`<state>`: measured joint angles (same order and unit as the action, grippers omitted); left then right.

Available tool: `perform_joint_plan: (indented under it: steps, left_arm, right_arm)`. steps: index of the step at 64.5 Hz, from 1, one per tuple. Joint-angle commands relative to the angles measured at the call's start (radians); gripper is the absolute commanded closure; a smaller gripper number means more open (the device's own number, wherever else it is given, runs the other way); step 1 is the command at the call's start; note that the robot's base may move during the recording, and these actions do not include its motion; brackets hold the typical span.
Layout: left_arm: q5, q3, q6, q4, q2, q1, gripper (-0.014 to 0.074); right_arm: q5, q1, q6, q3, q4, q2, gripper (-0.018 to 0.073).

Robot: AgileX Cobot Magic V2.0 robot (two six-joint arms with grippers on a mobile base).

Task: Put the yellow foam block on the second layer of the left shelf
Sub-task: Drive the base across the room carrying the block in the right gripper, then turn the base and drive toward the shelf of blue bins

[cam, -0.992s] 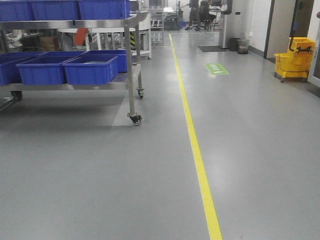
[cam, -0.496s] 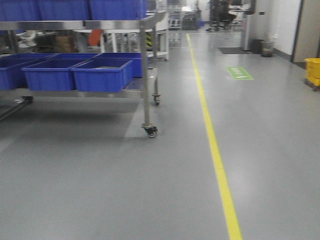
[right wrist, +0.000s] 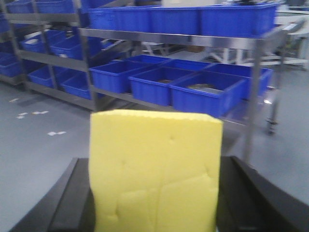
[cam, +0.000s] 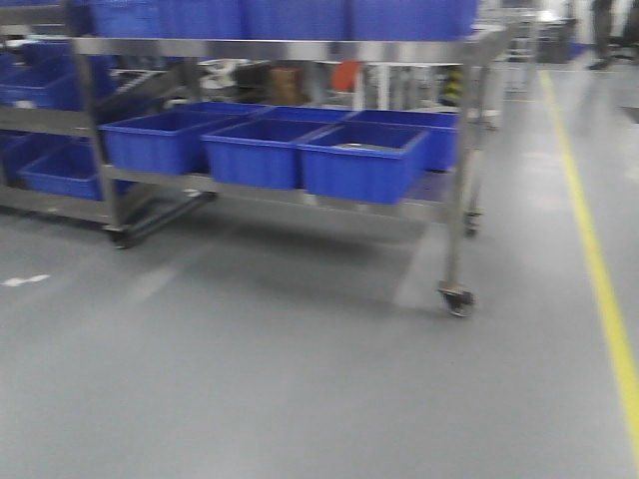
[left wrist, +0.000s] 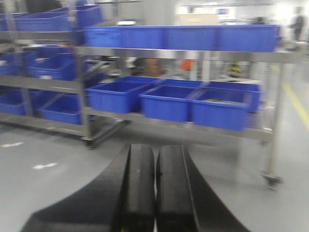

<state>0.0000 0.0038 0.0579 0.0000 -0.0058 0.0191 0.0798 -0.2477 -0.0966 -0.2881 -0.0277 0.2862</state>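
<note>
The yellow foam block fills the middle of the right wrist view, creased where it is squeezed. My right gripper is shut on it, with a black finger on each side. My left gripper is shut and empty, its two black fingers pressed together and pointing at the shelf. The steel shelf cart with blue bins stands ahead across the floor in all three views. Neither gripper shows in the front view.
Blue bins sit in a row on the cart's lower layer, more on the layer above. A castor stands at the cart's right leg. A second shelf with bins stands left. A yellow floor line runs at the right.
The front view has swung left: the shelf cart has moved from the left edge to the middle and looks nearer. The yellow line has shifted to the right edge; the yellow mop bucket has left view.
</note>
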Motion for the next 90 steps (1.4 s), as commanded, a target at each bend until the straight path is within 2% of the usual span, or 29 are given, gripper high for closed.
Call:
perform_joint_plan:
  steps: [1,90]
  left_arm:
    - [-0.082,0.027,0.003,-0.006,-0.018,0.005,0.0472]
    - [-0.082,0.027,0.003,-0.006,-0.018,0.005,0.0472]
  right_arm:
    - [-0.091,0.007,0.006,-0.030,0.011,0.008,0.0090]
    - [-0.091,0.007,0.006,-0.030,0.011,0.008,0.0090]
